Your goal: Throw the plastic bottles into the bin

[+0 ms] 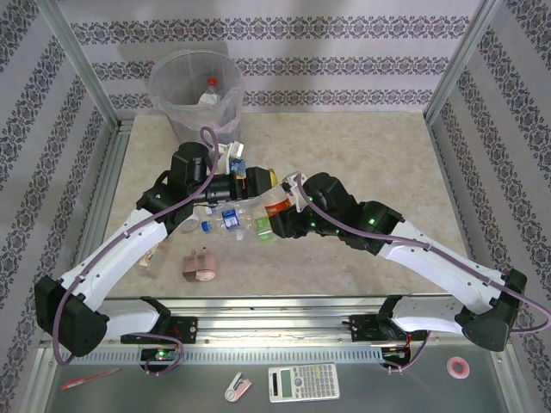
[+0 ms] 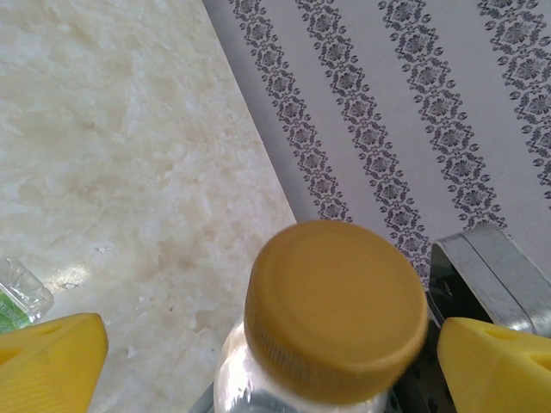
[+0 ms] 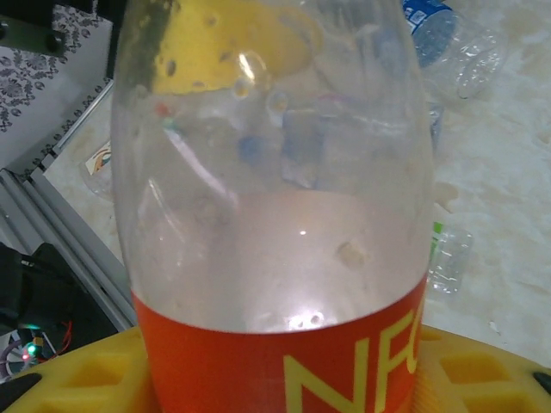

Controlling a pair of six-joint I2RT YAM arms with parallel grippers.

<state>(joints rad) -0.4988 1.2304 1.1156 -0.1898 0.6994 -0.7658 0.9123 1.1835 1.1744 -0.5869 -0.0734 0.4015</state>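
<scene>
Right up against the right wrist's lens is a clear plastic bottle with an orange label (image 3: 275, 215). The yellow letters on that label read "NF" before the next one curves out of sight. The right gripper (image 3: 275, 383) is clamped on it at the label, with a yellow finger (image 3: 77, 370) against each side. At the bottle's other end sits a mustard-yellow screw cap (image 2: 336, 310). The left gripper (image 2: 271, 374) is spread wide around it, its yellow fingers (image 2: 52, 361) standing clear of the cap on both sides. From above, the two grippers meet over the middle of the beige marbled tabletop (image 1: 370, 146). Under and beside them lie small crushed blue-labelled bottles (image 1: 228, 218) and a green-labelled bottle (image 1: 263, 233), their print too small to read. The tall translucent grey-white bin (image 1: 168, 95) stands at the far edge, left of centre, with a red-capped bottle (image 1: 211, 84) inside it. A pink lumpy object (image 1: 200, 265) rests near the front edge. White wallpaper with grey ornamental bands (image 1: 301, 30) closes the room on three sides behind aluminium frame posts (image 1: 82, 64). On the metal shelf in front lie a calculator (image 1: 303, 383) and a pink tape roll (image 1: 459, 367).
</scene>
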